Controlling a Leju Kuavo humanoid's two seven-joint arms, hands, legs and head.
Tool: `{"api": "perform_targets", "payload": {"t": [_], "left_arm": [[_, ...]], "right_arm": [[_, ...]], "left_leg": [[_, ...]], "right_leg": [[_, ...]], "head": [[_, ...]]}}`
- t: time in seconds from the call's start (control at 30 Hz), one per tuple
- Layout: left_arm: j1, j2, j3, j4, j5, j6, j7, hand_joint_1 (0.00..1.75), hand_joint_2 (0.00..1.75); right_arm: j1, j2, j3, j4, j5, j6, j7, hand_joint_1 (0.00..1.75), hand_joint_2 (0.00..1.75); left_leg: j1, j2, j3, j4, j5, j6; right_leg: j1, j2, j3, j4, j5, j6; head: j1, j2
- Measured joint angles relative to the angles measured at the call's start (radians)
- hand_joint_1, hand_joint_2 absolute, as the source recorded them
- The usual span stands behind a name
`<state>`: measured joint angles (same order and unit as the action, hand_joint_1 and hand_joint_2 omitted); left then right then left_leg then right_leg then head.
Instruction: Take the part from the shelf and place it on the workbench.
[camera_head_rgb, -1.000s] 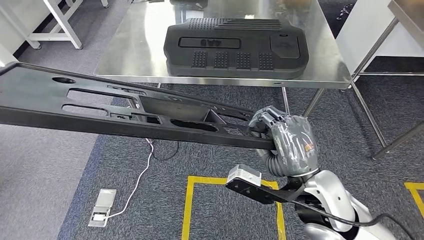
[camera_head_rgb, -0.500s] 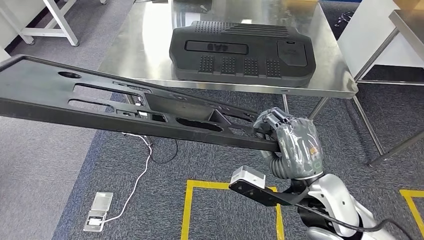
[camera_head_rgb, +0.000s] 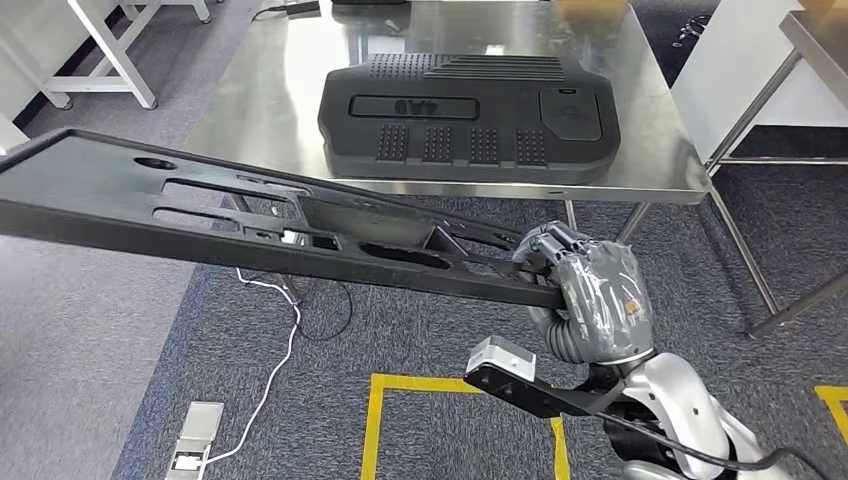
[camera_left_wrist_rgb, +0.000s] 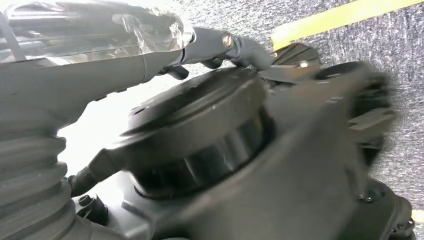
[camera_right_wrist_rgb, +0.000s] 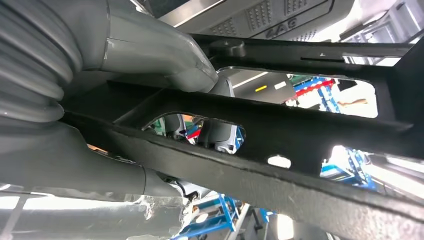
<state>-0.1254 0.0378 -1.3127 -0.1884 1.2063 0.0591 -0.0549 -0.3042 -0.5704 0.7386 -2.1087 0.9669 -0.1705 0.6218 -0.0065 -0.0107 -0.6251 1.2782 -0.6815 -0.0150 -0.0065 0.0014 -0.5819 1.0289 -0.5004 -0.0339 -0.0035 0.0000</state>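
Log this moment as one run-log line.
right hand: grips end of long black part | part: airborne, short of workbench | black cover: on workbench

Part (camera_head_rgb: 250, 225) matt black plastic, probably; workbench (camera_head_rgb: 270, 90) glossy steel.

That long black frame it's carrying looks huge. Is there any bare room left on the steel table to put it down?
The black cover fills the middle of the workbench. Bare steel remains left of it, towards the near-left corner, and in a narrower strip to its right. The long part, held by the right hand, probably would not fit without overhanging.
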Motion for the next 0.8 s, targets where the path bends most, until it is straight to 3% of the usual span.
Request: {"api": "perform_targets", "payload": {"t": [0.03, 0.07, 0.1, 0.17, 0.2, 0.23, 0.33, 0.4, 0.47, 0.5, 0.53, 0.57, 0.6, 0.67, 0.7, 0.73, 0.8], "left_arm": [[0.0, 0.002, 0.0, 0.0, 0.0, 0.0, 0.0, 0.0, 1.75], [0.0, 0.004, 0.0, 0.0, 0.0, 0.002, 0.0, 0.0, 1.75], [0.0, 0.006, 0.0, 0.0, -0.001, 0.003, 0.0, 0.0, 1.75], [0.001, 0.009, 0.0, 0.0, -0.002, 0.004, 0.0, 0.0, 1.75], [0.002, 0.01, 0.0, 0.0, -0.001, 0.004, 0.0, 0.0, 1.75], [0.003, 0.011, 0.0, 0.0, 0.0, 0.004, 0.0, 0.0, 1.75], [0.004, 0.015, 0.0, 0.0, 0.011, 0.0, 0.0, 0.0, 1.75], [0.003, 0.017, 0.0, -0.001, 0.021, -0.003, 0.001, 0.0, 1.75], [0.003, 0.018, 0.0, -0.001, 0.027, -0.004, 0.003, 0.0, 1.75], [0.003, 0.018, 0.0, -0.001, 0.028, -0.004, 0.004, 0.0, 1.75], [0.003, 0.018, 0.0, -0.001, 0.028, -0.003, 0.005, 0.0, 1.75], [0.004, 0.018, 0.0, -0.001, 0.027, -0.003, 0.005, 0.0, 1.75], [0.004, 0.018, 0.0, -0.001, 0.025, -0.002, 0.005, 0.0, 1.75], [0.005, 0.018, 0.0, -0.001, 0.021, -0.002, 0.005, 0.0, 1.75], [0.004, 0.019, 0.0, -0.002, 0.019, -0.002, 0.005, 0.0, 1.75], [0.004, 0.019, 0.0, -0.002, 0.016, -0.002, 0.005, 0.0, 1.75], [0.004, 0.02, 0.0, -0.002, 0.011, -0.002, 0.004, 0.0, 1.75]], "right_arm": [[0.0, -0.001, -0.002, 0.0, -0.003, 0.001, 0.0, 1.75, 1.75], [0.0, -0.003, -0.004, -0.001, -0.006, 0.001, 0.001, 1.75, 1.75], [0.0, -0.005, -0.005, -0.001, -0.008, 0.001, 0.001, 1.75, 1.75], [0.0, -0.007, -0.009, -0.003, -0.013, 0.001, 0.001, 1.75, 1.75], [-0.001, -0.007, -0.01, -0.003, -0.015, 0.001, 0.001, 1.75, 1.75], [-0.004, -0.008, -0.012, -0.004, -0.018, 0.001, 0.001, 1.75, 1.75], [-0.02, -0.007, -0.012, -0.003, -0.029, -0.001, -0.006, 1.75, 1.75], [-0.041, -0.005, -0.012, 0.001, -0.037, -0.003, -0.019, 1.75, 1.75], [-0.062, -0.001, -0.011, 0.008, -0.044, -0.007, -0.031, 1.75, 1.75], [-0.067, 0.001, -0.011, 0.013, -0.048, -0.009, -0.035, 1.75, 1.75], [-0.069, 0.003, -0.011, 0.018, -0.052, -0.012, -0.038, 1.75, 1.75], [-0.069, 0.004, -0.01, 0.022, -0.058, -0.015, -0.04, 1.75, 1.75], [-0.069, 0.005, -0.01, 0.026, -0.064, -0.019, -0.041, 1.75, 1.75], [-0.069, 0.005, -0.01, 0.031, -0.074, -0.027, -0.041, 1.75, 1.75], [-0.069, 0.005, -0.01, 0.033, -0.076, -0.03, -0.042, 1.75, 1.75], [-0.069, 0.005, -0.011, 0.035, -0.078, -0.033, -0.042, 1.75, 1.75], [-0.069, 0.006, -0.012, 0.037, -0.081, -0.035, -0.041, 1.75, 1.75]], "left_leg": [[0.002, 0.0, -0.032, 0.04, 0.0, -0.002], [0.003, 0.0, -0.045, 0.04, 0.024, -0.003], [0.004, 0.0, -0.039, 0.0, 0.067, -0.002], [0.005, 0.0, 0.001, -0.132, 0.164, 0.003], [0.003, 0.001, 0.018, -0.184, 0.189, 0.007], [0.002, 0.001, 0.026, -0.215, 0.196, 0.012], [0.0, 0.0, 0.029, -0.239, 0.185, 0.024], [0.005, 0.0, 0.039, -0.25, 0.184, 0.032], [0.01, 0.002, 0.049, -0.257, 0.183, 0.039], [0.01, 0.003, 0.051, -0.258, 0.18, 0.042], [0.01, 0.003, 0.054, -0.258, 0.177, 0.043], [0.011, 0.002, 0.059, -0.258, 0.173, 0.044], [0.012, 0.001, 0.066, -0.258, 0.167, 0.043], [0.014, 0.001, 0.084, -0.258, 0.154, 0.037], [0.012, 0.001, 0.092, -0.257, 0.147, 0.032], [0.011, 0.002, 0.097, -0.257, 0.141, 0.027], [0.008, 0.008, 0.102, -0.26, 0.135, 0.017]], "right_leg": [[0.0, -0.001, 0.006, 0.0, -0.005, 0.0], [0.0, 0.0, 0.014, 0.0, -0.011, 0.001], [0.0, 0.0, 0.023, 0.0, -0.017, 0.002], [0.0, 0.002, 0.042, 0.0, -0.032, 0.006], [0.001, 0.003, 0.046, 0.002, -0.037, 0.01], [0.002, 0.004, 0.045, 0.003, -0.04, 0.014], [0.003, 0.005, 0.039, 0.0, -0.043, 0.029], [0.002, 0.004, 0.031, 0.026, -0.061, 0.042], [-0.001, 0.002, -0.017, 0.123, -0.102, 0.052], [-0.004, 0.002, -0.057, 0.191, -0.125, 0.055], [-0.006, 0.002, -0.095, 0.247, -0.135, 0.058], [-0.008, 0.002, -0.118, 0.271, -0.127, 0.06], [-0.009, 0.002, -0.126, 0.264, -0.1, 0.06], [-0.009, -0.006, -0.087, 0.146, -0.014, 0.057], [-0.005, -0.014, -0.063, 0.086, 0.015, 0.054], [-0.002, -0.02, -0.045, 0.043, 0.027, 0.048], [0.005, -0.022, -0.036, 0.019, 0.019, 0.037]], "head": [[-0.003, 0.0], [-0.006, 0.0], [-0.009, 0.0], [-0.015, 0.0], [-0.016, 0.0], [-0.017, 0.0], [-0.014, 0.0], [-0.007, 0.0], [0.004, 0.0], [0.01, 0.0], [0.014, 0.0], [0.017, 0.0], [0.021, 0.0], [0.03, 0.0], [0.035, 0.0], [0.039, 0.0], [0.039, 0.0]]}}
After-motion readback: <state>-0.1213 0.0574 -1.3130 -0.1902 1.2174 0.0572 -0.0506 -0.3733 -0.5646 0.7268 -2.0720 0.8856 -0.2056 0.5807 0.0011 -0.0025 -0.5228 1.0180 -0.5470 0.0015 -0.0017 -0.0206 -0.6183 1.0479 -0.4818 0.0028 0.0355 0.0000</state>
